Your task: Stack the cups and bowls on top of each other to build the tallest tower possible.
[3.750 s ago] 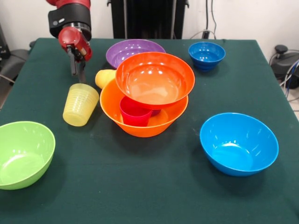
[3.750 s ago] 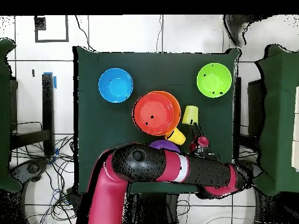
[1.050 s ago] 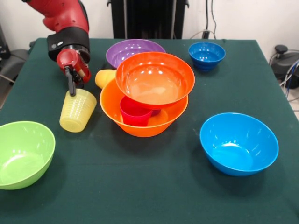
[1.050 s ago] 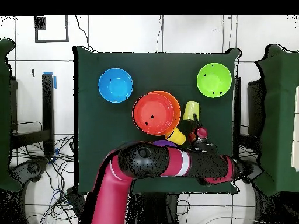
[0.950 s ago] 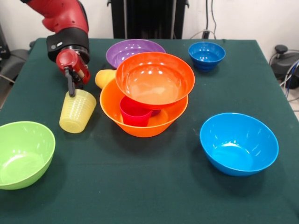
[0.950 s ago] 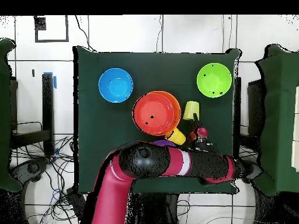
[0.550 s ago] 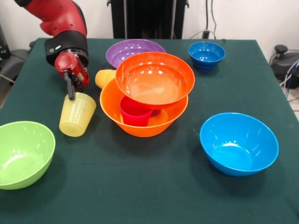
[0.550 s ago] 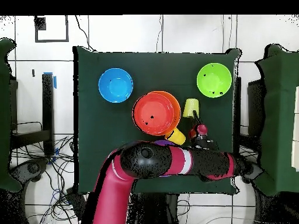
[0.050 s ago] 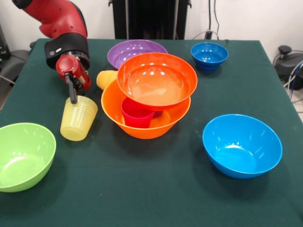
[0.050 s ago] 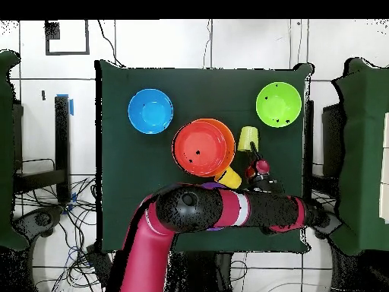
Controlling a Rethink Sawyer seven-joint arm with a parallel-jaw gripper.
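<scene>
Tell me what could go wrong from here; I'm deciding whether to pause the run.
The gripper only pushes at the rim of the tilted pale yellow cup, so the cup could roll or slip away. The red-orange bowl sits propped on the red-pink cup inside the largest orange-yellow bowl; a nudge from the arm or the pushed cup might tip it.

Glossy red arm (image 9: 52, 14), black collar (image 9: 65, 47)

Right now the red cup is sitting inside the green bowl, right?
No. The red cup sits inside the big orange bowl, under the red-orange bowl. The green bowl is empty, as the front view shows.
</scene>
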